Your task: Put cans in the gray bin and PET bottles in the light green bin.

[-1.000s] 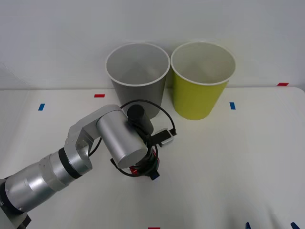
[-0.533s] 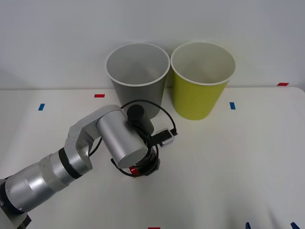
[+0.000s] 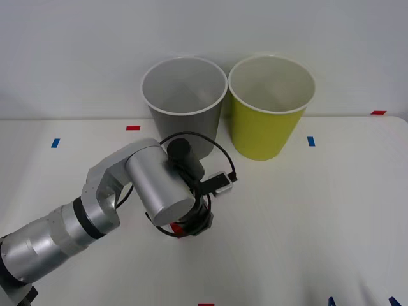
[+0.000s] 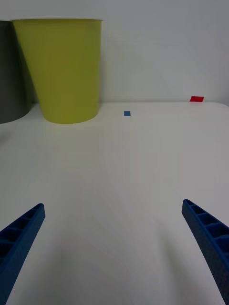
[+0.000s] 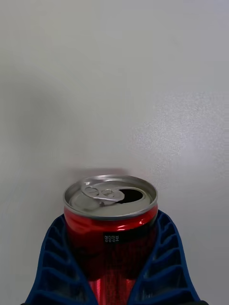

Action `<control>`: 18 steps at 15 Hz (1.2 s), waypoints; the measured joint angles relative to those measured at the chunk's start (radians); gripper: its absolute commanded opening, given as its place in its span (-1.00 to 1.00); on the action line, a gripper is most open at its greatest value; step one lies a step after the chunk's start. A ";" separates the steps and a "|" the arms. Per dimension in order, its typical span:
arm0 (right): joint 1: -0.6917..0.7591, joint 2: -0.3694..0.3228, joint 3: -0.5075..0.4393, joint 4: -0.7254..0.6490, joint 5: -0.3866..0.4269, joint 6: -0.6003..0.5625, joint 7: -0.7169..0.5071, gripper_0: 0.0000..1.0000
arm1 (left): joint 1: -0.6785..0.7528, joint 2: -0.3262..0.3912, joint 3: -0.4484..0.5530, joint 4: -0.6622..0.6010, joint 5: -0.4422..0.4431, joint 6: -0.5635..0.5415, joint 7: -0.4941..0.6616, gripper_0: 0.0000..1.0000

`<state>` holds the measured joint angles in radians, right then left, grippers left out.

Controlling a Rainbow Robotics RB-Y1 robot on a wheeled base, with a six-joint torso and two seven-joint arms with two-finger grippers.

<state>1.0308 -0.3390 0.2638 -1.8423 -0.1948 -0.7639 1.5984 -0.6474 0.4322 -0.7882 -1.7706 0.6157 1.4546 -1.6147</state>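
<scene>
Left wrist view: left end effector [image 5: 112,281] clamped on red can [image 5: 110,228]; right end effector [image 4: 114,248] apart, apparently idle

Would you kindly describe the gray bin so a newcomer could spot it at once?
Look to the far edge of the white table, where two tall tapered bins stand side by side against the wall. The gray bin is on the robot's left. Its neighbour, the light green bin, matches its shape and white rim.

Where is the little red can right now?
The red can sits between the blue fingers of the left claw, shut on it. In the front view it is on the white table, under the left arm, in front of the gray bin.
</scene>
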 measured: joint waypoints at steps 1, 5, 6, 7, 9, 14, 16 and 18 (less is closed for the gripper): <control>0.000 0.000 0.000 0.000 0.000 0.000 0.000 1.00 | 0.000 0.010 0.001 -0.044 -0.004 0.029 0.005 -0.92; 0.000 0.000 0.000 0.000 0.000 0.000 0.000 1.00 | 0.002 0.071 0.006 -0.215 -0.043 0.111 0.028 -0.93; 0.000 0.000 0.000 0.000 0.000 0.000 0.000 1.00 | 0.003 0.092 0.007 -0.249 -0.051 0.116 0.034 -0.93; 0.000 0.000 0.000 0.000 0.000 0.000 0.000 1.00 | 0.003 0.110 0.008 -0.280 -0.062 0.117 0.039 -0.92; 0.000 0.000 0.000 0.000 0.000 0.000 0.000 1.00 | 0.017 0.143 0.020 -0.350 -0.090 0.117 0.046 -0.93; 0.000 0.000 0.000 0.000 0.000 0.000 0.000 1.00 | 0.250 0.157 0.288 -0.566 -0.105 0.116 -0.053 -0.96; 0.000 0.000 0.000 0.000 0.000 0.000 0.000 1.00 | 0.319 0.151 0.387 -0.649 -0.106 0.116 -0.075 -0.95; 0.000 0.000 0.000 0.000 0.000 0.000 0.000 1.00 | 0.381 0.138 0.471 -0.721 -0.106 0.108 -0.078 -0.95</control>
<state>1.0308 -0.3389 0.2639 -1.8423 -0.1947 -0.7639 1.5984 -0.2666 0.5706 -0.3172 -2.4913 0.5094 1.5630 -1.6929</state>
